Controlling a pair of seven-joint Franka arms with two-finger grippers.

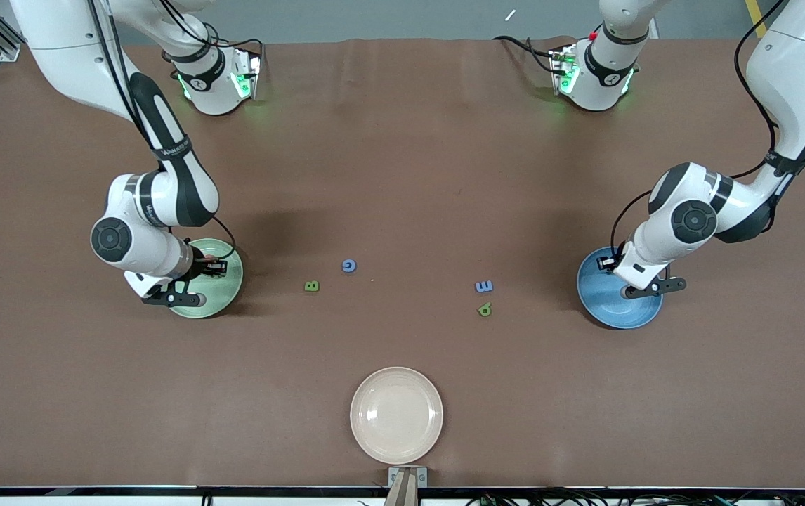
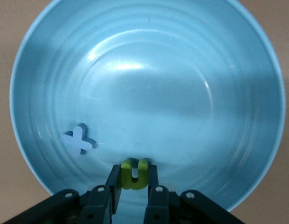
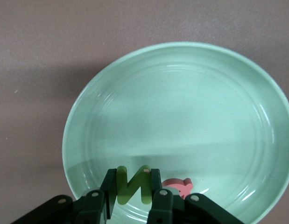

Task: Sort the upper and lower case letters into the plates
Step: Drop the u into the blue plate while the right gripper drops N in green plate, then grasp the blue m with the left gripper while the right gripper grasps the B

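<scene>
Left pincer (image 2: 134, 179) is pinching a light, stiff green U (image 2: 134, 173) edgewise over the blue plate (image 2: 149, 60), lower frame; right pincer (image 3: 132, 189) is clamping a green N (image 3: 131, 184) likewise over the green plate (image 3: 181, 107).

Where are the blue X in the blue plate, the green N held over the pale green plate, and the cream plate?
blue X (image 2: 79, 139): left wrist view, where its strokes cross.
green N (image 3: 133, 185): right wrist view, its diagonal stroke.
cream plate (image 1: 396, 414): front view, bare centre.
</scene>
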